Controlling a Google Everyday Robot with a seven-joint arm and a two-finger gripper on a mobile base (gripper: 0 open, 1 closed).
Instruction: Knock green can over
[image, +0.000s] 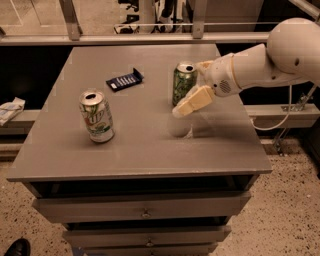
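The green can (183, 82), all green with a silver top, stands upright on the grey table (140, 135), right of centre toward the back. My gripper (187, 106) comes in from the right on a white arm. Its cream fingertips sit against the can's lower right side, touching or nearly touching it.
A white-and-green can (96, 116) with a logo stands upright at the table's left. A dark blue flat packet (124, 80) lies behind it near the middle back. The green can's reflection shows on the table in front of it. Drawers sit below the tabletop.
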